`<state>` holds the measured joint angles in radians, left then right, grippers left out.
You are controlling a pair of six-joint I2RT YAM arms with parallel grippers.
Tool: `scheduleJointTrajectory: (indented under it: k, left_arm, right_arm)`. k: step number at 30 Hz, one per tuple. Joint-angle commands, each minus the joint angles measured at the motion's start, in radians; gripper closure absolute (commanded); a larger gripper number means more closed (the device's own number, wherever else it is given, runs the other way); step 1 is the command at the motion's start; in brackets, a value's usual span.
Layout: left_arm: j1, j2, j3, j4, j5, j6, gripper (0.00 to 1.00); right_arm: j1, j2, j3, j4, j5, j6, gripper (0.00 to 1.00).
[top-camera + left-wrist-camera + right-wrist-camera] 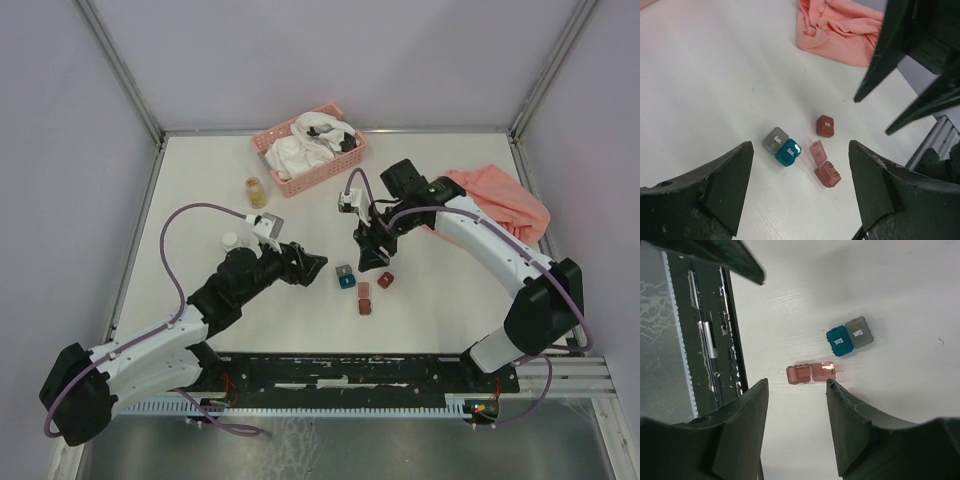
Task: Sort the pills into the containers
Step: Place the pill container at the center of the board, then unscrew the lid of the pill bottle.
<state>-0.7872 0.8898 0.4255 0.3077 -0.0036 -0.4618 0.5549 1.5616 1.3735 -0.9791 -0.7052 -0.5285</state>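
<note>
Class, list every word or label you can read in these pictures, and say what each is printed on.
"Sun." on the teal box
"Sun." on the grey box
White print on the closed dark red box and the open red box: too blurred to read.

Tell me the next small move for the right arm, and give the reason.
Probably slide the right gripper over to the shut dark red box and tip its lid up. It hangs open and empty over the other dark red box, whose lid already lies open; the teal box and grey box look shut too.
</note>
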Motion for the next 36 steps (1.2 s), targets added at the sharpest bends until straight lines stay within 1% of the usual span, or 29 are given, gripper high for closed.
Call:
scheduleJointTrajectory:
  k: [1,5,10,13,16,20,27,30,33,36]
  left_arm:
    - [0.068,0.027,0.048,0.029,-0.026,0.029,0.16]
    - [0.125,0.062,0.062,0.043,-0.036,0.027,0.16]
    - [0.186,0.121,0.094,0.05,-0.096,0.043,0.15]
    - [0.23,0.175,0.125,0.051,-0.155,0.057,0.14]
    - [0.289,0.249,0.167,0.048,-0.181,0.063,0.13]
    - [0.335,0.307,0.242,-0.025,-0.215,0.077,0.14]
    - [0.355,0.334,0.338,-0.203,-0.382,0.124,0.13]
    - [0.386,0.356,0.375,-0.231,-0.362,0.129,0.13]
    - [0.428,0.4,0.41,-0.215,-0.286,0.13,0.13]
    - [0.473,0.482,0.466,-0.211,-0.226,0.14,0.13]
  right_arm:
    - [-0.003,-0.069,-0.021,0.052,-0.111,-0.015,0.42]
    - [-0.005,-0.106,-0.049,0.076,-0.161,-0.036,0.42]
    - [-0.005,-0.131,-0.078,0.09,-0.203,-0.073,0.42]
    - [-0.005,-0.138,-0.083,0.088,-0.214,-0.088,0.42]
    - [-0.005,-0.147,-0.088,0.091,-0.206,-0.099,0.42]
    - [-0.005,-0.155,-0.092,0.095,-0.197,-0.1,0.42]
    - [-0.006,-0.148,-0.094,0.098,-0.184,-0.099,0.42]
    - [-0.006,-0.141,-0.093,0.097,-0.182,-0.099,0.42]
    - [-0.005,-0.138,-0.091,0.097,-0.176,-0.099,0.42]
    - [-0.005,-0.137,-0.092,0.098,-0.169,-0.099,0.42]
